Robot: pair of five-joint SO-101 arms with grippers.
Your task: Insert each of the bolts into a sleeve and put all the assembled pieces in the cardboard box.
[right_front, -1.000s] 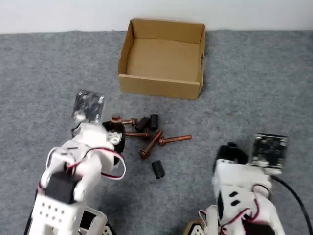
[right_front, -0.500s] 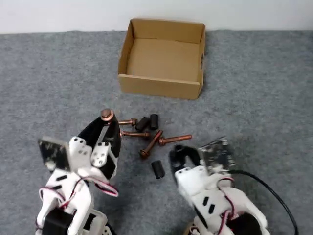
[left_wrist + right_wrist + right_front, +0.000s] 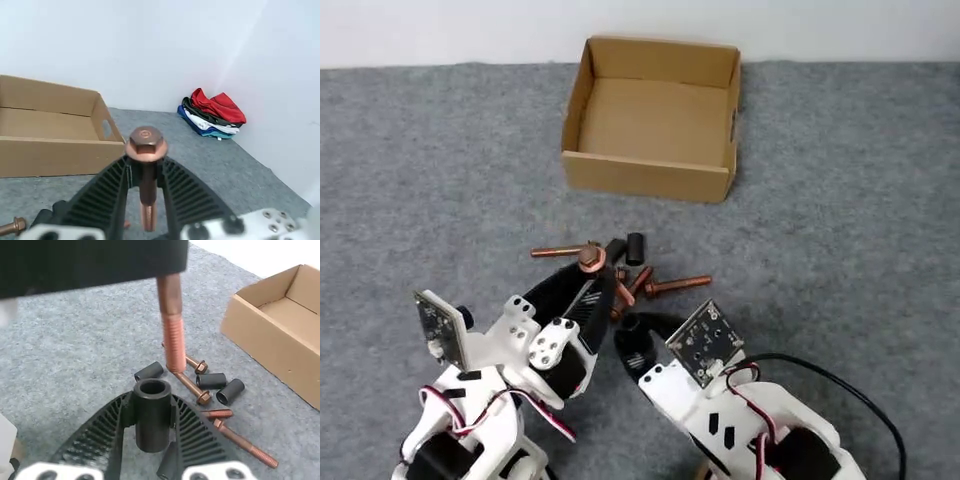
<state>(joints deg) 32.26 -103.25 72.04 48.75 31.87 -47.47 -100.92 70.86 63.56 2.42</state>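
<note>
Left gripper [image 3: 146, 167] was found closed on a bolt [image 3: 148, 195]. The bolt was clamped just under its head between the ribbed fingers [image 3: 107, 192]. It was held upright, head up and threaded end down.

Right gripper [image 3: 152, 405] was found closed on a black sleeve [image 3: 152, 415]. The sleeve was held upright with its open bore facing up.

From the right wrist, the bolt's threaded tip was seen just above the sleeve's mouth. It was set a little off the bore and was not inserted. No contact between bolt and sleeve could be made out.

From above, both grippers were noted close together at the near side of the carpet [image 3: 840, 200]. The left one was placed over the pile of loose parts.

Loose bolts [image 3: 677, 285] were scattered on the carpet between the grippers and the box [image 3: 645, 178], some crossing one another. One was laid apart from the rest, to the left of the pile.

Loose sleeves [image 3: 211, 380] were lying on their sides among the bolts.

The box was set at the far edge of the carpet against the wall [image 3: 440, 30]. It was open at the top, with no parts seen in it. It was well apart from both grippers.

Folded clothes [image 3: 212, 114] were noted in a far corner.
</note>
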